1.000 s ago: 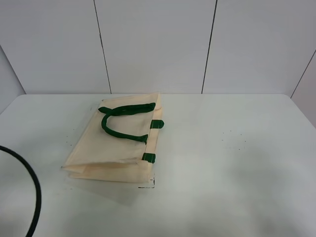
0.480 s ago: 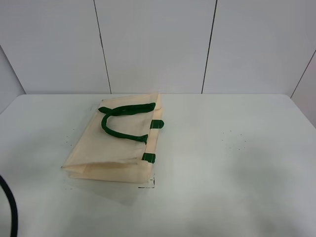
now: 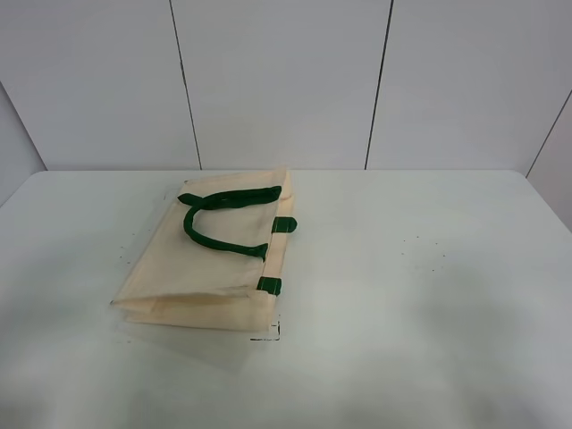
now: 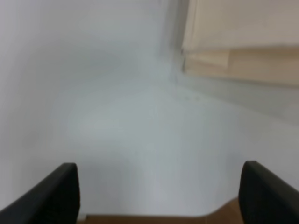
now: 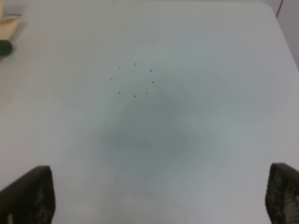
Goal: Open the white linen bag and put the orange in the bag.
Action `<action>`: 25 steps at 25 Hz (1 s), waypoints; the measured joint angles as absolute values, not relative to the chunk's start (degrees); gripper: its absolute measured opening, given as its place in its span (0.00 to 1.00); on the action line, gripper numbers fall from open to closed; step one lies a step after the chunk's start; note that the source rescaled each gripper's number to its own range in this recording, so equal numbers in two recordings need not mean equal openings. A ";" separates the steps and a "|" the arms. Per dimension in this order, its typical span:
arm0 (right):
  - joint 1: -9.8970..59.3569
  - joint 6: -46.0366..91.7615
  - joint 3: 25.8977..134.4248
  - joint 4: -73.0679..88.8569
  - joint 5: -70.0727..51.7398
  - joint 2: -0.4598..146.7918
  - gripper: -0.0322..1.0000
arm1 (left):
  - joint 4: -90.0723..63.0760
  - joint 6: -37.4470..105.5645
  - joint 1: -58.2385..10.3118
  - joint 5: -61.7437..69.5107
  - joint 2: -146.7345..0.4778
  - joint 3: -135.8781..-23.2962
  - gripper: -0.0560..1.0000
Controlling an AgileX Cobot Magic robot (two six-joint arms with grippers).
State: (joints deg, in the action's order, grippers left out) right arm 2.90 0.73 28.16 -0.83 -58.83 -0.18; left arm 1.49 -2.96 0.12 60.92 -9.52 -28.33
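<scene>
The white linen bag [image 3: 210, 259] lies flat on the white table [image 3: 402, 295], left of centre, with its dark green handles [image 3: 219, 219] folded on top and green tabs at its right edge. A corner of it shows blurred in the left wrist view [image 4: 238, 42] and a sliver in the right wrist view [image 5: 8, 25]. The orange is out of view in every frame. My left gripper [image 4: 159, 196] is open and empty over bare table near the bag's corner. My right gripper [image 5: 159, 196] is open and empty over bare table. Neither arm shows in the high view.
Small dark specks [image 5: 134, 79] mark the table in front of the right gripper. White wall panels [image 3: 286, 80] stand behind the table's far edge. A small black mark [image 3: 268, 335] sits at the bag's front corner.
A black cable at the lower left of the high view has slid out of the frame. The bag has not moved.
</scene>
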 joint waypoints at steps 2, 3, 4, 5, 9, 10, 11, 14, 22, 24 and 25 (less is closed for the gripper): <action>2.90 0.73 28.16 -0.83 -58.83 -0.18 1.00 | 1.49 -2.96 0.12 60.92 -7.03 -28.33 0.95; 2.90 0.73 28.16 -0.83 -58.83 -0.18 1.00 | 1.49 -2.96 0.12 60.92 -5.84 -28.33 0.95; 2.90 0.73 28.16 -0.83 -58.83 -0.18 1.00 | 1.49 -2.96 0.12 60.92 -4.78 -28.33 0.95; 2.90 0.73 28.16 -0.83 -58.83 -0.18 1.00 | 1.49 -2.96 0.12 60.92 -3.99 -28.33 0.95; 2.90 0.73 28.16 -0.83 -58.83 -0.18 1.00 | 1.49 -2.96 0.12 60.99 -0.57 -28.33 0.95; 2.90 0.73 28.16 -0.83 -58.83 -0.18 1.00 | 1.44 -2.96 0.12 60.99 0.00 -28.33 0.95; 2.90 0.73 28.16 -0.83 -58.83 -0.18 1.00 | 1.44 -2.96 0.12 60.99 0.25 -28.33 0.95; 2.90 0.73 28.16 -0.83 -58.83 -0.18 1.00 | 1.26 -2.96 -0.12 60.99 0.32 -28.33 0.95; 2.90 0.73 28.16 -0.83 -58.83 -0.18 1.00 | 1.11 -2.96 -2.36 60.99 0.32 -28.33 0.95; 2.90 0.73 28.16 -0.83 -58.83 -0.18 1.00 | 1.11 -2.96 -2.42 60.99 0.32 -28.33 0.95; 2.90 0.73 28.16 -0.83 -58.83 -0.18 1.00 | 1.07 -2.96 -2.42 60.99 0.32 -28.33 0.95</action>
State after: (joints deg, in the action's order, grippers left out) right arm 2.90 0.73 28.16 -0.83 -58.83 -0.18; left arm 1.07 -2.96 -2.42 60.99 0.32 -28.33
